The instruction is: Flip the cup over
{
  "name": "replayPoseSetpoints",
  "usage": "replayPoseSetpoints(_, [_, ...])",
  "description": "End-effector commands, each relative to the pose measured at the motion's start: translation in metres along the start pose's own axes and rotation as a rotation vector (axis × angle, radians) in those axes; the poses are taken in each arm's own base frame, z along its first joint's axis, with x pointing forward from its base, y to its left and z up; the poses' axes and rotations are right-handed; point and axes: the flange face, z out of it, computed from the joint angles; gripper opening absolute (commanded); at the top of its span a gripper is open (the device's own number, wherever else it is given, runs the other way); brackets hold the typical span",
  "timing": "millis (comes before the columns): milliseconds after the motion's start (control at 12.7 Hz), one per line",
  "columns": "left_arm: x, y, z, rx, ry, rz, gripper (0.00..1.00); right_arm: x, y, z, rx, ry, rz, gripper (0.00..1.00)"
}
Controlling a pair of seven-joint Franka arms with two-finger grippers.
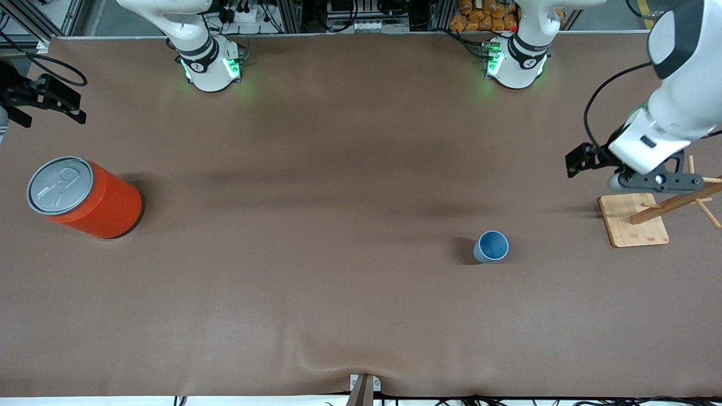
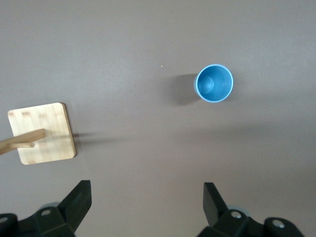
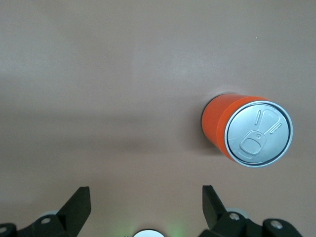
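The small light-blue cup (image 1: pixel 491 246) stands upright on the brown table, mouth up, its darker blue inside showing. It also shows in the left wrist view (image 2: pixel 214 83). My left gripper (image 1: pixel 657 181) hangs in the air off to the side of the wooden stand's base at the left arm's end of the table, well apart from the cup. Its jaws are wide open and empty in the left wrist view (image 2: pixel 147 190). My right gripper (image 1: pixel 49 110) hangs over the right arm's end of the table, above the can's area, open and empty in the right wrist view (image 3: pixel 146 195).
A large orange can (image 1: pixel 84 197) with a grey pull-tab lid stands at the right arm's end; it also shows in the right wrist view (image 3: pixel 247 131). A wooden stand (image 1: pixel 634 220) with a slanted pole and pegs sits beside the cup toward the left arm's end (image 2: pixel 42 133).
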Motion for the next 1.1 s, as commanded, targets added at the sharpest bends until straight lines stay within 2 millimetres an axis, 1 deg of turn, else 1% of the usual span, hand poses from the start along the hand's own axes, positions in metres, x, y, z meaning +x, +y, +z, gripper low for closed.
replayPoseSetpoints(0, [-0.001,-0.004,-0.015,-0.027,-0.032,0.031,1.0,0.003,0.0,-0.004,0.013,0.002,-0.012,1.0])
replayPoseSetpoints(79, [0.002,-0.004,-0.026,-0.032,-0.047,0.031,1.0,0.003,0.0,-0.004,0.013,0.002,-0.012,1.0])
replayPoseSetpoints(157, [0.0,-0.003,-0.04,-0.032,-0.056,0.033,1.0,0.002,0.0,-0.004,0.013,0.001,-0.013,1.0])
replayPoseSetpoints(236, [-0.003,-0.001,-0.048,-0.029,-0.068,0.038,1.0,0.002,0.0,-0.004,0.013,0.001,-0.013,1.0])
replayPoseSetpoints(472, [-0.01,-0.001,-0.057,-0.029,-0.094,0.117,1.0,0.003,0.0,-0.004,0.013,0.002,-0.012,1.0])
replayPoseSetpoints(629, [-0.014,0.001,-0.069,-0.024,-0.114,0.149,1.0,0.003,0.0,-0.004,0.014,0.004,-0.014,1.0])
replayPoseSetpoints(787, [-0.015,0.003,-0.083,-0.026,-0.083,0.145,1.0,0.003,-0.001,-0.004,0.014,0.005,-0.017,1.0])
replayPoseSetpoints(1022, [-0.015,-0.01,-0.095,-0.029,-0.057,0.096,1.0,0.004,0.0,-0.004,0.015,0.006,-0.015,1.0])
